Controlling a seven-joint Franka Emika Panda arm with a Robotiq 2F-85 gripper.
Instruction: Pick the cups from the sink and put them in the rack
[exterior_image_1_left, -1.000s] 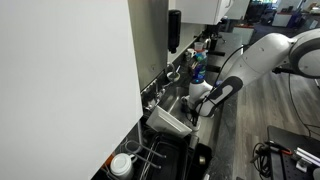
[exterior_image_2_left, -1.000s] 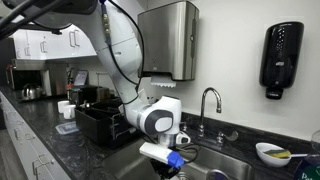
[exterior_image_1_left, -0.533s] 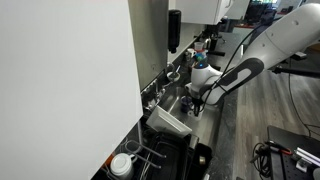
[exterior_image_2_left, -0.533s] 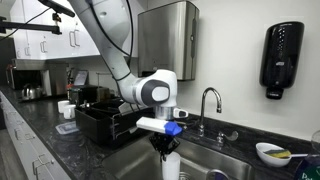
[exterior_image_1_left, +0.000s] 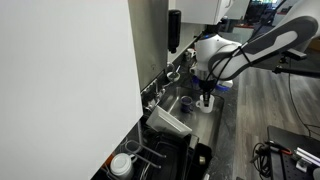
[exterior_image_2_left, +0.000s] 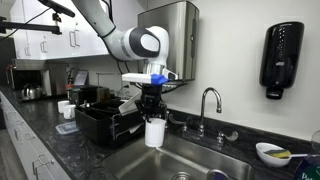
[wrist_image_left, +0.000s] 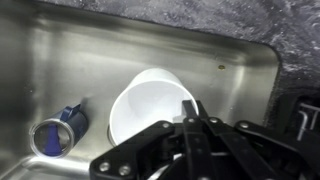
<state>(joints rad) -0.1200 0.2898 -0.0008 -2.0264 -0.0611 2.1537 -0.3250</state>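
My gripper (wrist_image_left: 187, 106) is shut on the rim of the plain white cup (wrist_image_left: 143, 101), one finger inside and one outside. In both exterior views the gripper (exterior_image_2_left: 152, 112) holds the white cup (exterior_image_2_left: 154, 133) upright in the air above the grey steel sink (exterior_image_2_left: 200, 160), near the end of the black rack (exterior_image_2_left: 98, 124). The arm also carries the white cup (exterior_image_1_left: 206, 104) over the sink (exterior_image_1_left: 178, 101). The dark blue cup (wrist_image_left: 51, 137) stands upright on the sink floor (wrist_image_left: 110, 50), left of the held cup. The black rack (exterior_image_1_left: 168, 156) is at the bottom.
A metal tap (exterior_image_2_left: 209, 100) stands behind the basin. An angled whitish tub (exterior_image_1_left: 168, 122) lies by the rack. A wider white cup (exterior_image_1_left: 121, 164) is beyond it. A bowl (exterior_image_2_left: 270, 152) sits on the dark counter. A paper dispenser (exterior_image_2_left: 168, 40) hangs above on the wall.
The arm has risen and swung toward the rack, lifting the white cup up out of the sink. The gripper has stayed shut on it.
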